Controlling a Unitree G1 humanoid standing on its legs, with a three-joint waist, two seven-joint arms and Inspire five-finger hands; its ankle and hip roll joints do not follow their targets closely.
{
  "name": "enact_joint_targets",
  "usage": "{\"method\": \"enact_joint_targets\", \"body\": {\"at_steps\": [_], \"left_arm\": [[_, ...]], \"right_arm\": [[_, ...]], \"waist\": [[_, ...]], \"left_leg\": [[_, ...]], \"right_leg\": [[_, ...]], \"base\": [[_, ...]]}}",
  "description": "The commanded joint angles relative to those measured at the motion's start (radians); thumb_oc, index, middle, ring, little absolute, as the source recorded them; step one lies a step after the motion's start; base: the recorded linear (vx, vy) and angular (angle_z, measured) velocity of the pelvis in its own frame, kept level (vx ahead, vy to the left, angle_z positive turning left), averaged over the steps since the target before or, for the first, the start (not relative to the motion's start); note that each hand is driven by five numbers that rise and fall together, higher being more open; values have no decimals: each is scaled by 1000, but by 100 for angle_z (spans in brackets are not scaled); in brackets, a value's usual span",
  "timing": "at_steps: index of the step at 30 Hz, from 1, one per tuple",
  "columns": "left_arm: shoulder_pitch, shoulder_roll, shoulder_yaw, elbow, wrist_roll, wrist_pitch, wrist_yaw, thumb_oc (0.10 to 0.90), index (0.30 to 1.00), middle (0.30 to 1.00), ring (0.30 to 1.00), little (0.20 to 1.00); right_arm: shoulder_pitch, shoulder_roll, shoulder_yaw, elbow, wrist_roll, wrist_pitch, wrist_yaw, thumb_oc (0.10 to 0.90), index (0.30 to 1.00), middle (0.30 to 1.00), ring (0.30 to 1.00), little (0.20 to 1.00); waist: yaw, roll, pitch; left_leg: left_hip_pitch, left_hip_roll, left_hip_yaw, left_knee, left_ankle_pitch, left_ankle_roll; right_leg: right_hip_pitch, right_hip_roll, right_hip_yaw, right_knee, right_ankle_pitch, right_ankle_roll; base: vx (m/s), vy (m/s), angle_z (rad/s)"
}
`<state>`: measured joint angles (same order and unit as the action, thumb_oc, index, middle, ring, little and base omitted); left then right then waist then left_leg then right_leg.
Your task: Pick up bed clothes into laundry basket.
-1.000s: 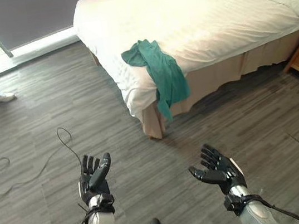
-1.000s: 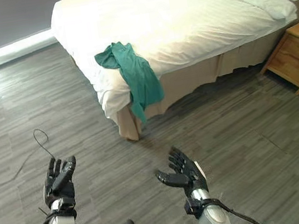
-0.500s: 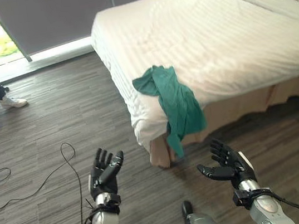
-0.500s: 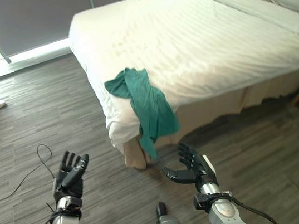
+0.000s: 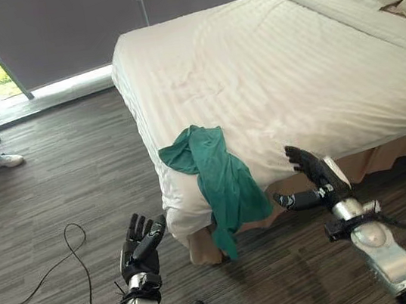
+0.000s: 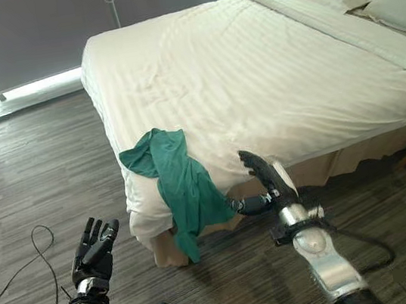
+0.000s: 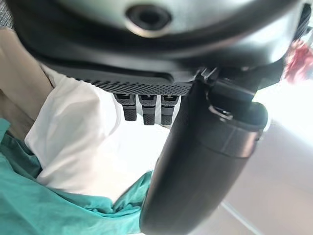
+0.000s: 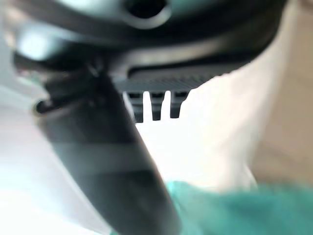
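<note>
Teal garment [image 5: 220, 172] lies crumpled on the near corner of the white bed [image 5: 274, 65], one end hanging down past the beige bed skirt [image 5: 387, 159]. Right hand [image 5: 315, 178], fingers spread and empty, is raised just beside it; left hand [image 5: 142, 247] is open over the wood floor [image 5: 54, 182].

Left hand [image 5: 141, 249] raised low, fingers straight; right hand [image 5: 316, 181] raised higher, fingers spread

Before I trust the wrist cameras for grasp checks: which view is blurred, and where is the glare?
Right wrist view: smeared, the right hand and green garment soft-edged. Left wrist view: sharper, but bright light washes out the area beyond the left hand. Left eye view: evenly lit, the bed is clear.
</note>
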<state>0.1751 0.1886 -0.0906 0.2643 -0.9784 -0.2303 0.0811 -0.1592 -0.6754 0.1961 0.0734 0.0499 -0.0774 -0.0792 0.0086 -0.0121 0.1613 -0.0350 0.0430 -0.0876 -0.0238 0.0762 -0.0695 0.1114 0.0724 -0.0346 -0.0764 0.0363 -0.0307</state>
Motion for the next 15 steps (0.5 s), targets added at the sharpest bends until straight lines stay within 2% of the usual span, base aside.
{"method": "enact_joint_targets", "body": {"at_steps": [1,4,6,10,13,15], "left_arm": [[-59,95,3,-137,23,-58,-68,800,900,900,900,900],[-104,94,-22,-129,-19,-82,-64,800,900,900,900,900],[-144,85,-63,-127,-47,-89,-65,800,900,900,900,900],[-154,85,-111,-119,-56,-70,-71,800,900,900,900,900],[-180,99,-108,-83,-63,-69,-72,800,900,900,900,900],[-184,106,-103,-78,-63,-72,-72,800,900,900,900,900]], "right_arm": [[-262,-13,67,11,-73,-73,-25,800,900,900,900,900],[-429,21,196,192,-72,-87,-44,800,900,900,900,900],[-518,28,263,305,-101,-64,-55,800,900,900,900,900],[-617,115,303,522,-66,-45,-67,800,900,900,900,900],[-738,156,370,724,-90,-26,-54,800,900,900,900,900],[-768,164,390,774,-107,-24,-50,800,900,900,900,900]], "waist": [[28,-31,-43],[47,-32,-40],[55,-35,-34],[80,-27,-28],[112,-16,-13],[122,-12,-8]], "left_leg": [[10,-6,44,42,-84,-1],[9,-15,41,2,-67,7],[4,-22,39,-13,-57,8],[-6,-29,31,-12,-55,12],[-11,-39,16,-22,-44,12],[-14,-41,10,-24,-40,10]], "right_leg": [[-25,-219,11,63,-94,182],[-49,-225,23,54,-81,190],[-60,-228,24,49,-74,194],[-64,-230,25,47,-73,194],[-73,-239,17,61,-76,194],[-75,-242,11,64,-76,194]], "base": [[5,49,-40],[-9,43,0],[-8,22,17],[6,-2,10],[-20,0,4],[-29,-9,14]]}}
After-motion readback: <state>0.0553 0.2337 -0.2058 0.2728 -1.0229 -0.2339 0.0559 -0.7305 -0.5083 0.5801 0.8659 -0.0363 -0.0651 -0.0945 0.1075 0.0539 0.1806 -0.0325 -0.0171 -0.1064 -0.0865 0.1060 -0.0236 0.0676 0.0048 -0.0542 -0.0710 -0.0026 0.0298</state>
